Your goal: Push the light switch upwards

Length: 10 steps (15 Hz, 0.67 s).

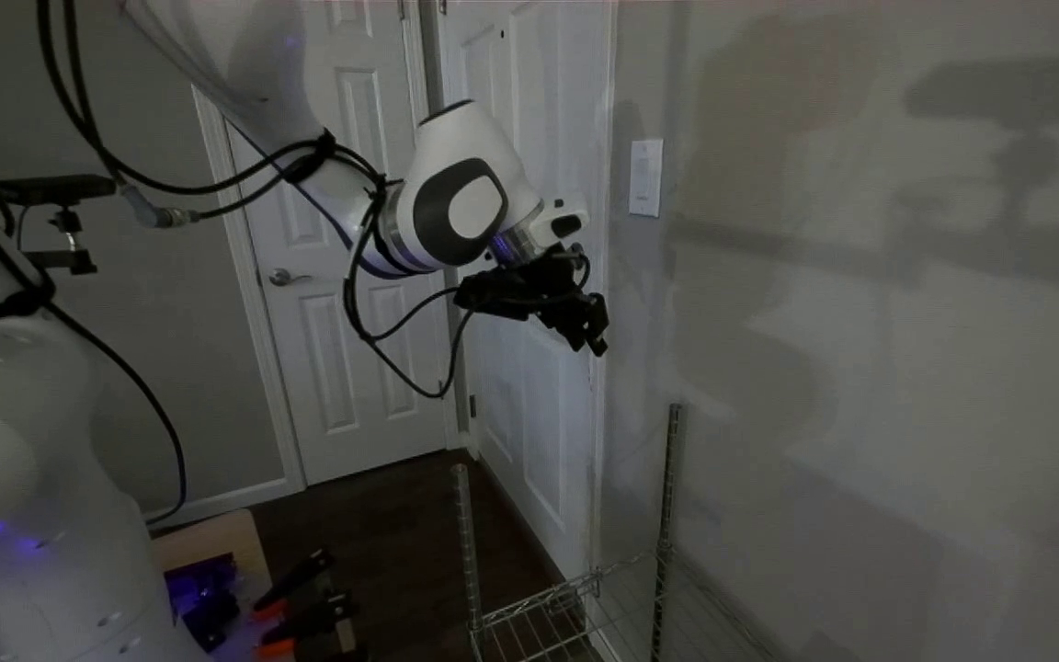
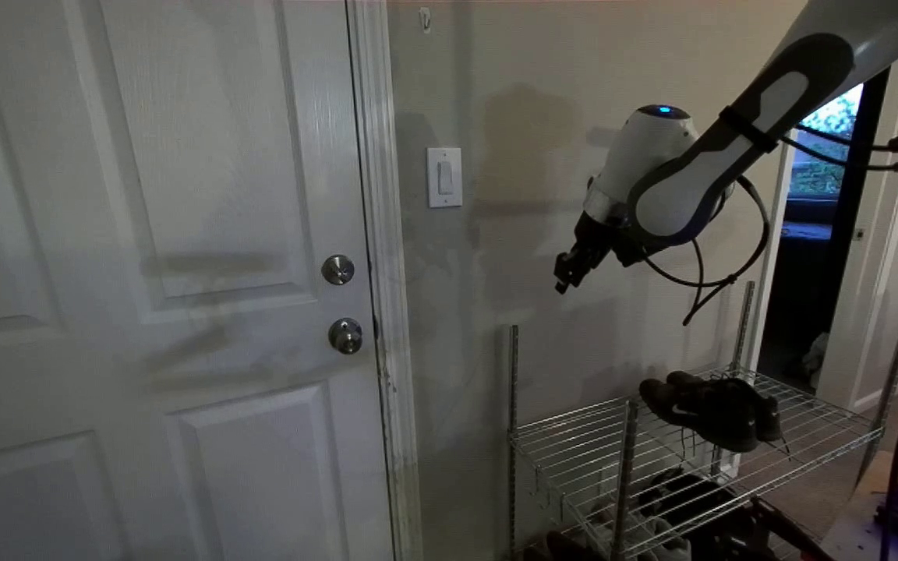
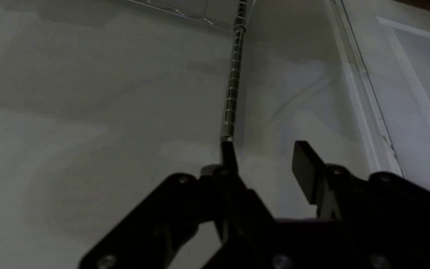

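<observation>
In an exterior view, the light switch (image 1: 646,177) is upright on the wall (image 1: 860,368), near a white door (image 1: 529,395); the end effector (image 1: 590,340) tilts downward, lower than the light switch. In an exterior view, the light switch (image 2: 444,178) is higher than the door knob (image 2: 345,336), and the end effector (image 2: 563,282) is well apart from the light switch. In the wrist view, the end effector is partly open, wall showing between its fingers (image 3: 307,172); a metal post (image 3: 231,97) lines up with one fingertip.
</observation>
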Motion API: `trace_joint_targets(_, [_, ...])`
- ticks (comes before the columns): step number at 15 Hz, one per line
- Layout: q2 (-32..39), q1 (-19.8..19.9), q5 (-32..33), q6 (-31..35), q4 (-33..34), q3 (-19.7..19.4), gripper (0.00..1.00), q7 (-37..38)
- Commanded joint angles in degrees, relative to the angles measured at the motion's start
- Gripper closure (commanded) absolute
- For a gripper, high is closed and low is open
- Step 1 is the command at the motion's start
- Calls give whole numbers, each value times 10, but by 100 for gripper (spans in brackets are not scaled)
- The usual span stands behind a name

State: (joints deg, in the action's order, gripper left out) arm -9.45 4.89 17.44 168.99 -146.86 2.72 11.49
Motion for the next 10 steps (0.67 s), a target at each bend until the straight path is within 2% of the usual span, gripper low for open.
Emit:
trace_joint_targets(1, [26,-6,-3,48,8,-3,85,-13])
trace_joint_targets(2, [30,-7,-2,58,8,-3,92,-14])
trace_joint_targets(6, [40,-12,9,87,5,0,100,-17])
trace_joint_targets(8, [36,-2,43,110,-1,7,96,-9])
trace_joint_targets(10, [25,23,116,135,-4,17,94,4])
